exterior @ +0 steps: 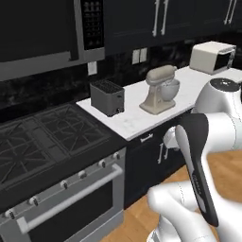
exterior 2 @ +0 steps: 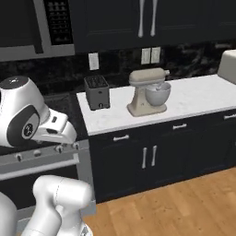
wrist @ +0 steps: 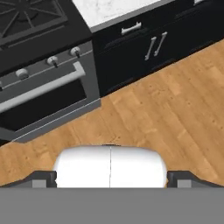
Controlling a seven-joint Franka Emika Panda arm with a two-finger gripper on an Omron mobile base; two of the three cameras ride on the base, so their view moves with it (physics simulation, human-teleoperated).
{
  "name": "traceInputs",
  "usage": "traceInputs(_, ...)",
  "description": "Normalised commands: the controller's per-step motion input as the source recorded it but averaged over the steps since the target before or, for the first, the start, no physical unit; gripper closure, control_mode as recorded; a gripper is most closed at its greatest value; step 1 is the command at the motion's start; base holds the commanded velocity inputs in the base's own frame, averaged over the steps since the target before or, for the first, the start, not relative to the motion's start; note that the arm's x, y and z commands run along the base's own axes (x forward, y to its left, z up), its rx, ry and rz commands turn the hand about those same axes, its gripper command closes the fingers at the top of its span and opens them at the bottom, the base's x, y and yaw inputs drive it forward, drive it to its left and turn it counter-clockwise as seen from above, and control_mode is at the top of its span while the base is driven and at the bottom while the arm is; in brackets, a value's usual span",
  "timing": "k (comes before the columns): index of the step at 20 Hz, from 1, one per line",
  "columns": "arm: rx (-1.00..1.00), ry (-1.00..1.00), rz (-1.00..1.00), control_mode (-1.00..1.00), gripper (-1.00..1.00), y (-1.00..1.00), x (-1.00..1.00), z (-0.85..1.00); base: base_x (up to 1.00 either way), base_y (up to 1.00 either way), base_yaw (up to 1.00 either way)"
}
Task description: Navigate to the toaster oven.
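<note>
Toaster oven (exterior: 212, 56) at the far right end of the surface (exterior: 137, 118), against the back wall, well beyond the stand mixer (exterior: 160, 89) and the slot toaster (exterior: 107, 97). Base parked roughly between stove (exterior: 52, 142) and slot toaster, so most of the drive rightward along the cabinets apparently left to do. Tool (wrist: 110, 177) pointed down at the wood floor (wrist: 175, 113), gripper open, nothing seen held.

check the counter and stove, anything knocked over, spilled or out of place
Nothing stands out. The slot toaster, stand mixer and toaster oven all stand upright on the white counter, spaced apart, with no spill visible. The stove grates sit flat and the oven door below is closed.
</note>
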Motion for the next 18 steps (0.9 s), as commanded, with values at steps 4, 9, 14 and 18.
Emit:
traceInputs(4, 0.0, 0.0, 0.0, 1.0, -1.0, 0.0, 0.0, 0.0, 0.59, -1.0, 0.45)
traceInputs(9, 0.0, 0.0, 0.0, 1.0, -1.0, 0.0, 0.0, 0.0, 0.56, -1.0, 0.35)
traceInputs(14, 0.0, 0.0, 0.0, 1.0, -1.0, 0.0, 0.0, 0.0, 0.38, -1.0, 0.25)
traceInputs(18, 0.0, 0.0, 0.0, 1.0, -1.0, 0.0, 0.0, 0.0, 0.27, -1.0, 0.24)
